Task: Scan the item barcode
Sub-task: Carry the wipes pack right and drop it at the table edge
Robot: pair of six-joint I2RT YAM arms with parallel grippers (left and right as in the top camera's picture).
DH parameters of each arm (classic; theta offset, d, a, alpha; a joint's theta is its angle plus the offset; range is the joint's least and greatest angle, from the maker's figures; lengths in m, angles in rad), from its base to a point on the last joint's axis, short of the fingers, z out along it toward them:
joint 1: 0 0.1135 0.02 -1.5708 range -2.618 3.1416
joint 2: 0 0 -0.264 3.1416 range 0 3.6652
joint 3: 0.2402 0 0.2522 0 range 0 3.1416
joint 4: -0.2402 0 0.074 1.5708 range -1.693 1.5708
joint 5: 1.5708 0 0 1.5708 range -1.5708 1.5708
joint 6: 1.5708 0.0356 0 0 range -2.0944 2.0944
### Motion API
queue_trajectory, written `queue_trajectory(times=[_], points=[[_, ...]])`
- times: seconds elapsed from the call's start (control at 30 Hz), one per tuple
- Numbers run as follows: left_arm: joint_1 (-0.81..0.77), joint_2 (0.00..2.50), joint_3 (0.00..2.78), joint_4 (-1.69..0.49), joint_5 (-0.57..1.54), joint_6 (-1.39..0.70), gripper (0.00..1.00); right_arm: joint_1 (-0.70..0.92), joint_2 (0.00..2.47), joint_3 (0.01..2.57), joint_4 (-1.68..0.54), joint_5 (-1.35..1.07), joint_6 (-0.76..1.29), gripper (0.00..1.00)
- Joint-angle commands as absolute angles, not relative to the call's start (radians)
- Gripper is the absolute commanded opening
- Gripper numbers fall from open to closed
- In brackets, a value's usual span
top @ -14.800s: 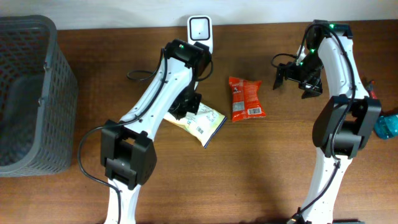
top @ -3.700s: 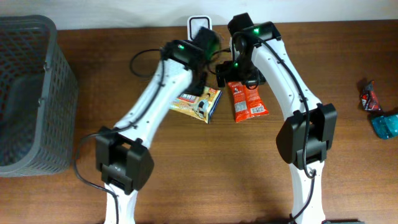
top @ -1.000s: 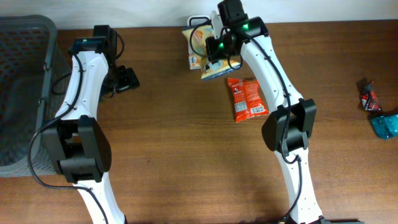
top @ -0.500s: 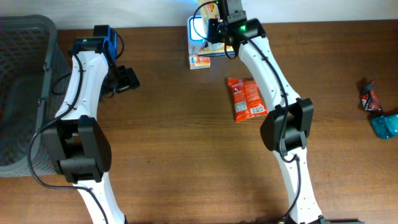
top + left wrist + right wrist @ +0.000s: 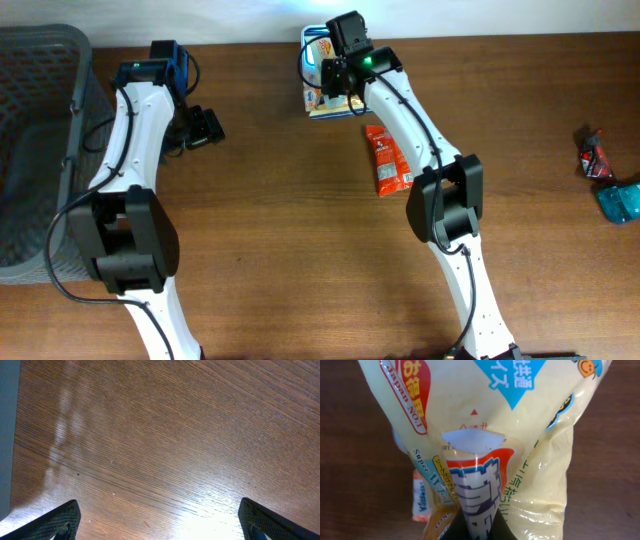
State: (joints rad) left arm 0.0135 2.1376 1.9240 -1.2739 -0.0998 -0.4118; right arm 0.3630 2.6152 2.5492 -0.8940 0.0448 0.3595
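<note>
Wipes packet in right pincer

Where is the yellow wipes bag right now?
The yellow wipes bag is at the top middle of the overhead view, held by the right gripper over the scanner, just behind the red packet.
</note>
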Motion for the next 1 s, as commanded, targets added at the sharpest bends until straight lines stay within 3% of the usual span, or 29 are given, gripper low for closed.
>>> queue_trajectory(times=[0.0, 0.17, 0.53, 0.73, 0.93, 0.97], points=[[0.015, 2.132, 1.916, -1.275, -0.086, -0.411, 0.99, 0.304, 2.484, 2.651, -0.913, 0.065, 0.361, 0.04], [0.015, 2.132, 1.916, -1.275, -0.086, -0.411, 0.99, 0.178, 2.378, 2.735, -1.037, 0.066, 0.360, 0.04], [0.015, 2.132, 1.916, -1.275, -0.086, -0.411, 0.99, -0.353, 2.370, 2.733, -1.415, 0.248, 0.361, 0.04], [0.015, 2.132, 1.916, -1.275, -0.086, -0.411, 0.99, -0.582, 2.431, 2.709, -1.416, 0.235, 0.361, 0.04], [0.015, 2.132, 1.916, -1.275, -0.086, -0.411, 0.99, -0.683, 2.465, 2.632, -1.325, 0.170, 0.353, 0.04], [0.015, 2.132, 1.916, -1.275, -0.086, -0.411, 0.99, -0.689, 2.466, 2.604, -1.296, 0.157, 0.353, 0.10]])
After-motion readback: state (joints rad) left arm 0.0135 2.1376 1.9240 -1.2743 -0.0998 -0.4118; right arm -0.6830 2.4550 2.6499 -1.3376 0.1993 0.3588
